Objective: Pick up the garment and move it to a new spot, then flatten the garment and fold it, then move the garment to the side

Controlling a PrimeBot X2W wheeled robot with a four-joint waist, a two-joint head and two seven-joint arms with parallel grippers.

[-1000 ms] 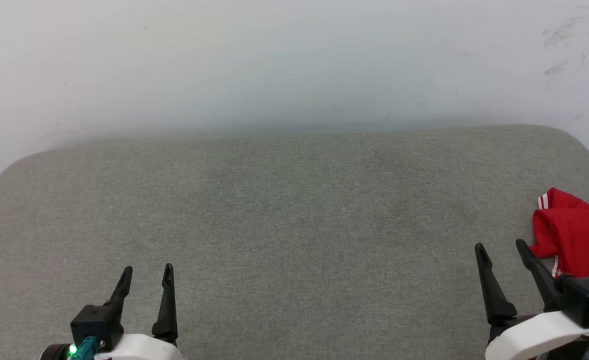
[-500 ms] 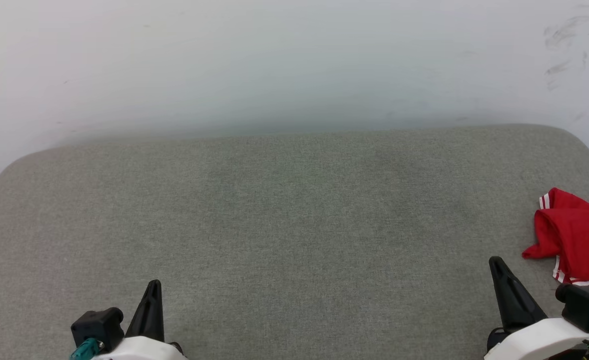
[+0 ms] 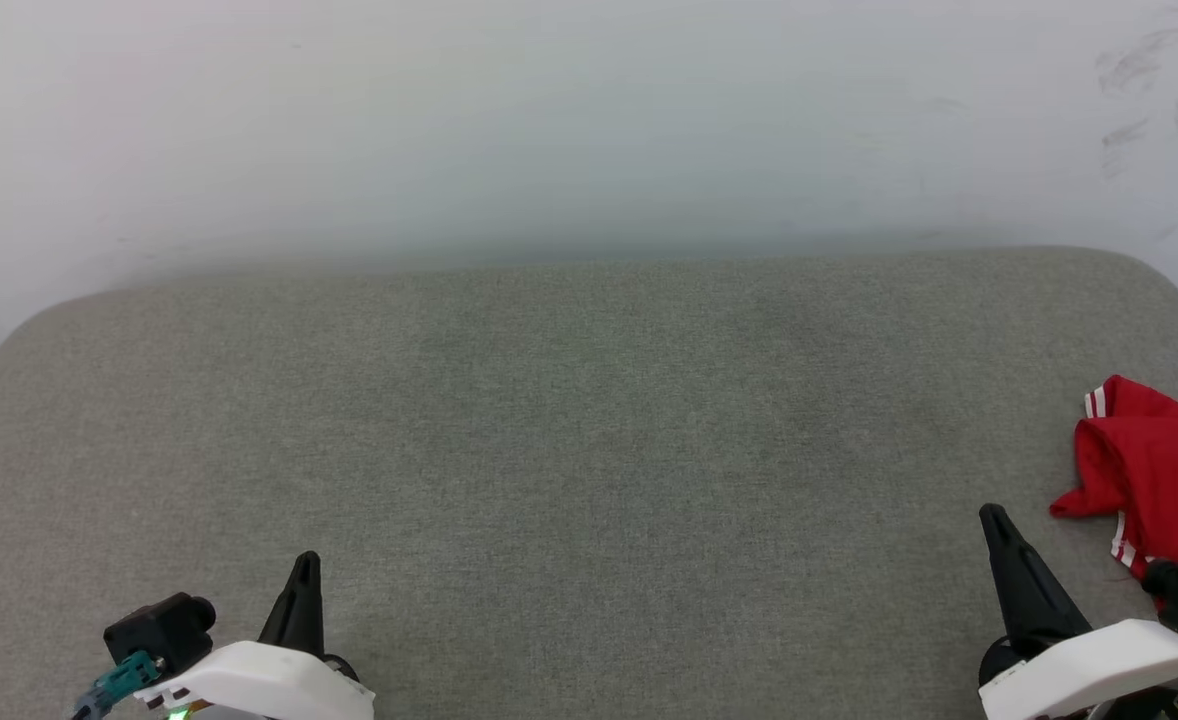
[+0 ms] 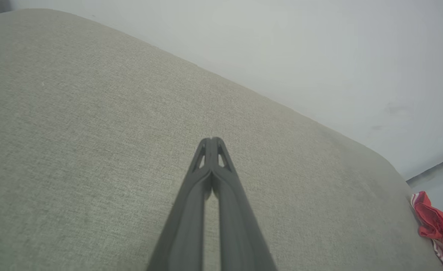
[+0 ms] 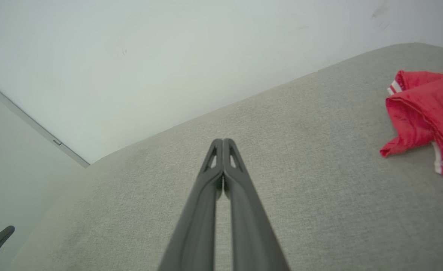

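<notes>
The garment [image 3: 1159,470] is lying crumpled at the right edge of the grey bench [image 3: 589,420], and its red cloth and white-striped trim are showing. The right claw [image 3: 995,520] is pointing forward just to the left of it, near but not touching the cloth. Its two fingers are pressing together tip to tip and gripping nothing. The left claw [image 3: 305,562] is sitting well apart over the left front of the bench, also clenched and empty. A pale wall [image 3: 589,120] is rising behind the bench.

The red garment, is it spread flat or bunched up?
Bunched up: the garment lies crumpled in loose folds at the right edge of the grey surface; part runs out of view.
</notes>
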